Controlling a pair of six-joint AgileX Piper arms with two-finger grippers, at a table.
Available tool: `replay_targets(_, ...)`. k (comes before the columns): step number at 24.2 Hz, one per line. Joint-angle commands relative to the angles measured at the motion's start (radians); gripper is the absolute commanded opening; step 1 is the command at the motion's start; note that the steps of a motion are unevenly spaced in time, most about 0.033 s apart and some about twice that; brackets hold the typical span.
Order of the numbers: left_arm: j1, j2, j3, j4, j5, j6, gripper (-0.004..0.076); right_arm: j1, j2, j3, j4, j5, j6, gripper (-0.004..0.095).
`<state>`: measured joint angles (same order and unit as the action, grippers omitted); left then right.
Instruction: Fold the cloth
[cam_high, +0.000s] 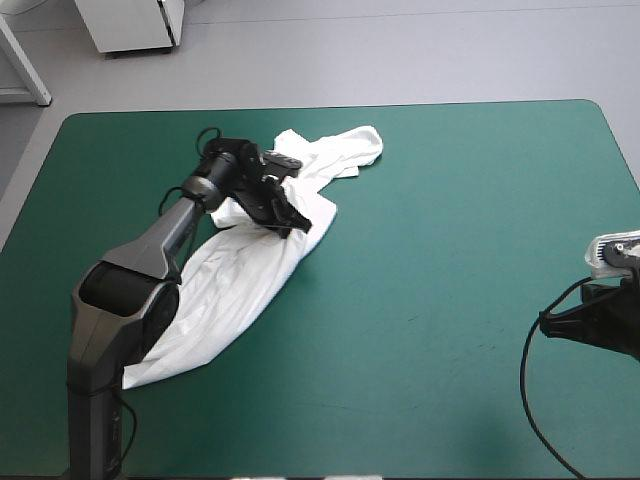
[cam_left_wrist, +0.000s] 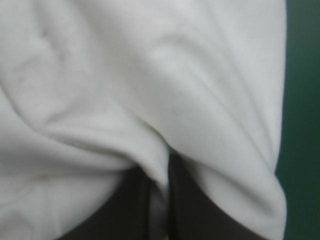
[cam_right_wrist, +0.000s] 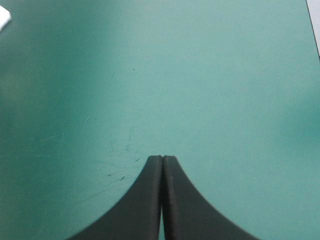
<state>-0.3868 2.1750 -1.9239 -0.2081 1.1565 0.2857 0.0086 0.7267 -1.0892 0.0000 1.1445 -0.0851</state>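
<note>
T-shirt (cam_high: 225, 300), white, short-sleeved, crumpled: lies as a long diagonal band on the teal-green cover (cam_high: 450, 250) of the table. It runs from the near left part of the table up toward the far middle. The near end is a flattened corner, and the far end is a bunched, twisted lobe close to the far edge. Most of the garment sits in the left half of the table.

Left gripper (cam_high: 295, 225): down on the T-shirt about midway along the band, at the edge facing the table's middle. The left arm (cam_high: 150, 255) crosses over the lower part of the cloth. In the left wrist view the white fabric (cam_left_wrist: 125, 75) fills nearly the whole field in soft folds. The two black fingers (cam_left_wrist: 200, 215) are all but closed, with a ridge of fabric pinched between them. A strip of the cover (cam_left_wrist: 302, 100) shows beside the cloth.

Right gripper (cam_right_wrist: 162, 160): fingers pressed together into one pointed arch, nothing between them. Only bare, lightly scratched cover (cam_right_wrist: 200, 75) lies ahead of it. In the high view the right arm (cam_high: 595, 322) sits at the table's right edge, well apart from the T-shirt.
</note>
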Motion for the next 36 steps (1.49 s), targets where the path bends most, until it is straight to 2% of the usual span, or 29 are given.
replay_targets(1, -0.126, -0.066, -0.065, -0.048, 0.004, 0.008, -0.0022, 0.002, 0.011, -0.029, 0.000, -0.061, -0.007, -0.0017)
replay_targets(19, -0.725, -0.068, -0.088, -0.053, 0.047, 0.015, -0.0022, 0.002, 0.011, -0.029, 0.000, -0.098, -0.011, -0.0017)
replay_targets(22, -0.761, -0.068, -0.088, -0.022, 0.049, 0.015, -0.0017, 0.002, 0.011, -0.029, 0.000, -0.098, -0.011, -0.0017)
replay_targets(24, -0.747, -0.072, -0.113, 0.013, 0.090, 0.015, 0.0087, 0.002, 0.011, -0.029, 0.000, -0.098, -0.011, -0.0017)
replay_targets(28, -0.696, -0.107, -0.205, 0.019, 0.131, -0.053, 0.0477, 0.002, 0.011, -0.029, 0.000, -0.098, -0.011, -0.0017)
replay_targets(29, -0.687, -0.122, -0.229, 0.029, 0.131, -0.080, 0.0516, 0.002, 0.011, -0.029, 0.000, -0.098, -0.011, -0.0017)
replay_targets(32, -0.679, -0.189, -0.249, 0.127, 0.131, -0.167, 0.0501, 0.002, 0.011, -0.029, 0.000, -0.098, -0.011, -0.0017)
replay_targets(36, -0.679, -0.285, -0.237, 0.250, 0.131, -0.199, 0.0468, 0.002, 0.011, -0.029, 0.000, -0.098, -0.011, -0.0017)
